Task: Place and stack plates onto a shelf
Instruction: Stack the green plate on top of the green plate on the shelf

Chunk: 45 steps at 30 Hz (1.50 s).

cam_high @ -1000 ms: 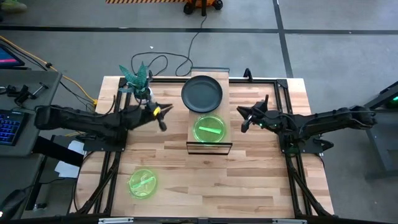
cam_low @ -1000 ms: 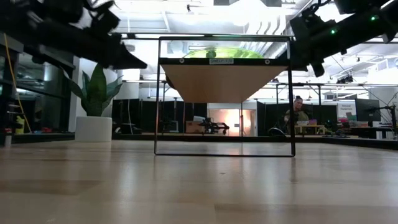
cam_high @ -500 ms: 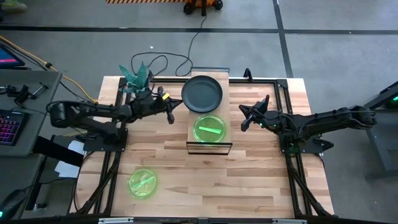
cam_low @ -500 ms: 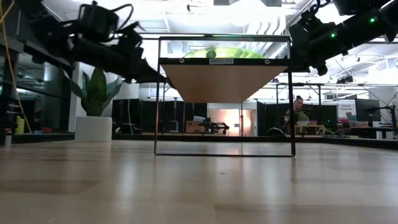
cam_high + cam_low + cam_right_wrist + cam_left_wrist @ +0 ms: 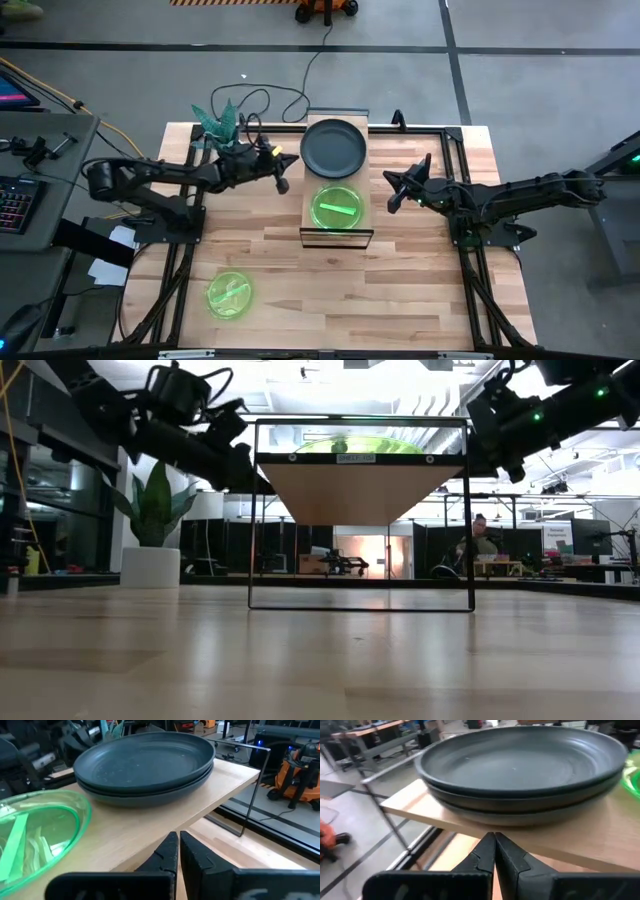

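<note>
Since a second ago the left gripper has swung from mid-table, near the plant, across to the shelf's left edge; it now sits just beside the grey plates, which have shifted slightly toward the shelf's right side. Its fingers are pressed together with nothing between them, tips level with the shelf board and just short of it, under the rim of the grey stack. Grey plates read as two or more stacked, one rim above another, on the far end of the shelf. On the near end of the shelf lies a green plate, close beside the grey stack; whether more than one is stacked there is unclear. Another green plate lies alone on the table, near the front left corner, well apart from the shelf. Right gripper hangs off the shelf's right side, about level with the gap between grey and green, unchanged from before; its fingers are closed together, empty. From its wrist the grey stack and the green plate both show on the board. Plant stands at the table's far left corner. From table height a person sits far behind.
</note>
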Each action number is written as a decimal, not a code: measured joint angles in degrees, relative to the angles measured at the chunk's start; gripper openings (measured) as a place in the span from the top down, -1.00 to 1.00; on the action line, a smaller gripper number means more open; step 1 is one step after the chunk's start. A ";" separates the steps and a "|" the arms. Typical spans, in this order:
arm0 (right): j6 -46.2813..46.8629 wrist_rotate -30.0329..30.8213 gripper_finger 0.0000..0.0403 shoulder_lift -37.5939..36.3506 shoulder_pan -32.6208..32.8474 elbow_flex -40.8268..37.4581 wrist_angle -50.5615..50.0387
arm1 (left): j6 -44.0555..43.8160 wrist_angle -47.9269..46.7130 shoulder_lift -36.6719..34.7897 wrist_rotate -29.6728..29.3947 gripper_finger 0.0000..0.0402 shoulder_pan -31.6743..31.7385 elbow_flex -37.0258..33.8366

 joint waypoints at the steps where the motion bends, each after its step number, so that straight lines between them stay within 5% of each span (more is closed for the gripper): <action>1: -0.06 0.00 1.00 0.00 0.01 0.00 -0.24 | 0.00 -1.51 -1.34 -0.43 1.00 0.00 0.00; 9: -0.05 0.00 1.00 0.00 0.01 0.00 -0.61 | -2.96 -15.69 -16.60 1.02 1.00 -7.07 -1.27; 19: 0.53 -2.29 1.00 -0.02 0.03 0.00 -0.58 | -15.62 -35.13 -28.08 4.26 1.00 -32.04 -5.90; 29: 1.45 -2.34 1.00 -0.02 0.01 0.00 -0.60 | -32.93 -40.42 -23.92 3.82 0.77 -50.63 -5.89; 39: 1.65 -2.80 1.00 -0.04 0.01 0.00 -0.66 | -31.10 -40.62 -10.92 2.93 0.22 -57.68 -5.88; 45: 1.53 -2.80 1.00 -0.04 0.01 0.00 -0.93 | -28.16 -40.62 -7.37 5.30 0.07 -57.90 -5.88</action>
